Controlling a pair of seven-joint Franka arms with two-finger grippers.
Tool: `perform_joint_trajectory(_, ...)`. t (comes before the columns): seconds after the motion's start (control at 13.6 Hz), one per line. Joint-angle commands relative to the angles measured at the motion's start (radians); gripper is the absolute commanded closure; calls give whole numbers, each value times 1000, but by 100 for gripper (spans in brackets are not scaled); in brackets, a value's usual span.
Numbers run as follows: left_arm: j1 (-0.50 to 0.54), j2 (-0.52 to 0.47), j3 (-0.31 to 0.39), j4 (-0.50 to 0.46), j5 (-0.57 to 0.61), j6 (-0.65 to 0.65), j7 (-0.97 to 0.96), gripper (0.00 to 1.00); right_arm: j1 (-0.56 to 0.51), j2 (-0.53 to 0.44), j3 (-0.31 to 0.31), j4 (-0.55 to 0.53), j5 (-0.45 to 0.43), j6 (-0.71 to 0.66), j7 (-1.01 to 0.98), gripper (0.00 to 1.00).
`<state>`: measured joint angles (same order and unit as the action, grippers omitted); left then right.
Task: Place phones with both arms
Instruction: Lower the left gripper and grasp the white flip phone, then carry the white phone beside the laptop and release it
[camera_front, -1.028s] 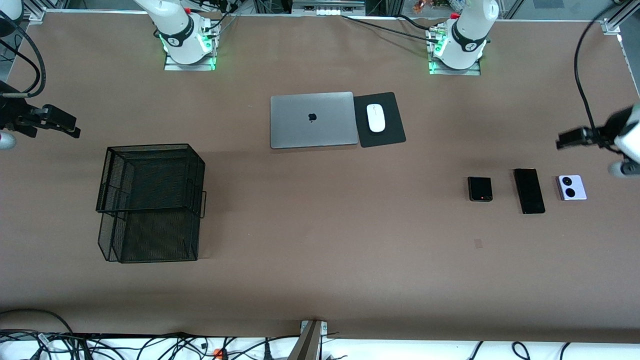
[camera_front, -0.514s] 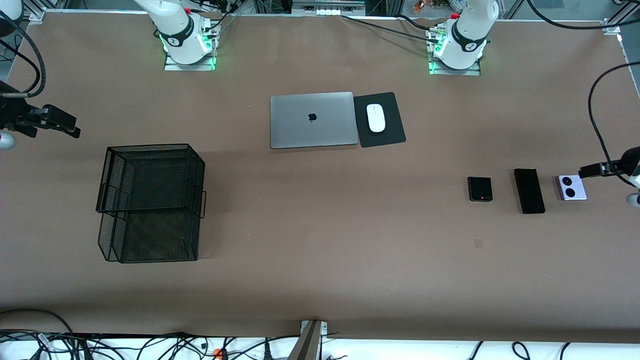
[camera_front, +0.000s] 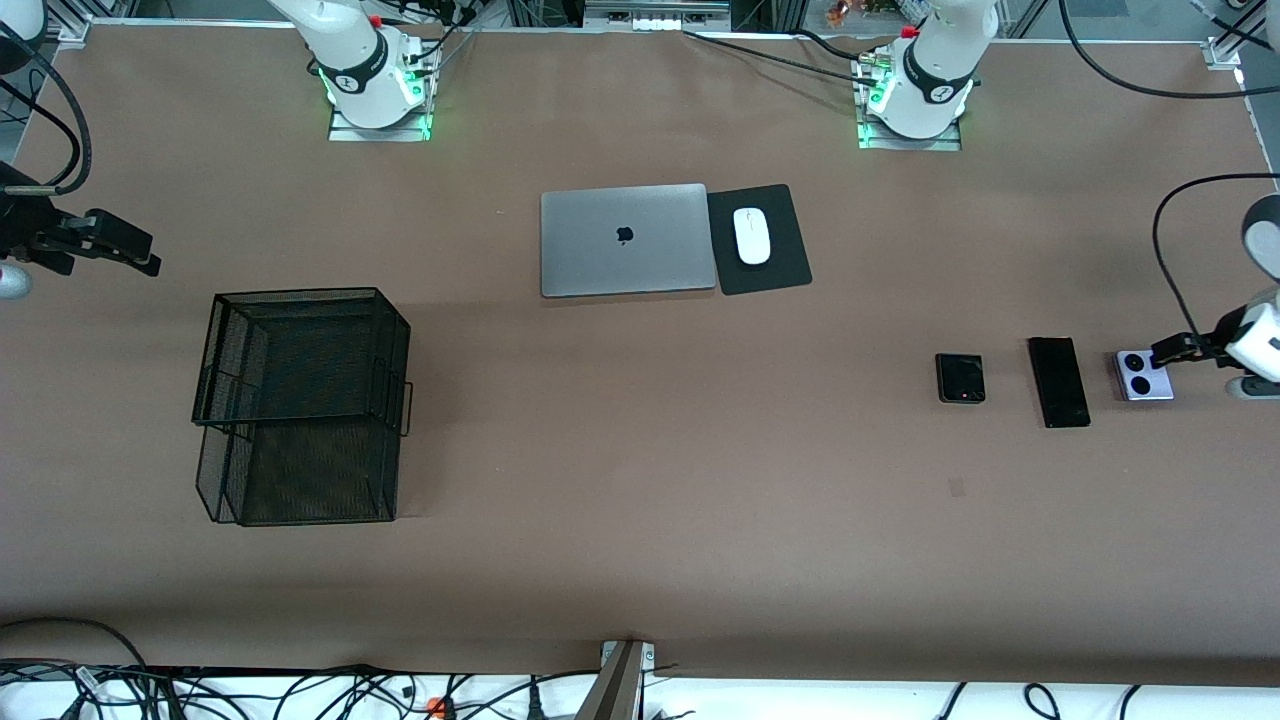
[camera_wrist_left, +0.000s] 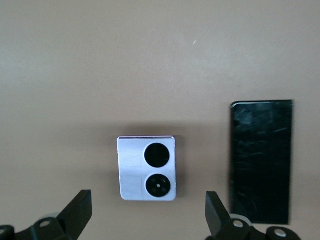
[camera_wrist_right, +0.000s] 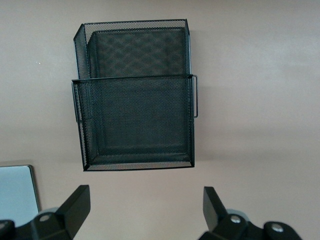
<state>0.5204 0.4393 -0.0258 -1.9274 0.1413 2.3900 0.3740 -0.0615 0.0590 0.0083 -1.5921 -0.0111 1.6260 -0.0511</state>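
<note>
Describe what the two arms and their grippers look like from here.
Both are white jointed arms with dark grey bands, on bases lit green. The left gripper and right gripper are black, with wedge-shaped fingers and silver screws. Black cables loop beside each wrist.

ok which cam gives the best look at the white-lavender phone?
Left wrist view: the white-lavender phone lies centred and unobstructed, both black circles clear. In the front view it is small, at the left arm's end of the table, with the left gripper over its edge. The right wrist view doesn't show it.

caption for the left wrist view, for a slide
Open left gripper hovering above the white-lavender phone, long black phone beside it.
</note>
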Motion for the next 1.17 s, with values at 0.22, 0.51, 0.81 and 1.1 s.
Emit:
perform_joint_trajectory(0.22,76,133,-35,-4,-2,169,74,0,-8,-14,4,-14,10,6,-1,0)
perform_joint_trajectory(0.51,113,162,-68,-4,-5,190,74,0,-8,-14,4,-14,10,6,-3,0)
perform_joint_trajectory(0.81,116,190,-68,-2,-5,224,77,0,-8,-14,4,-14,10,6,-3,0)
perform_joint_trajectory(1.1,122,196,-68,1,-5,225,83,7,-8,-14,4,-14,10,6,-1,0)
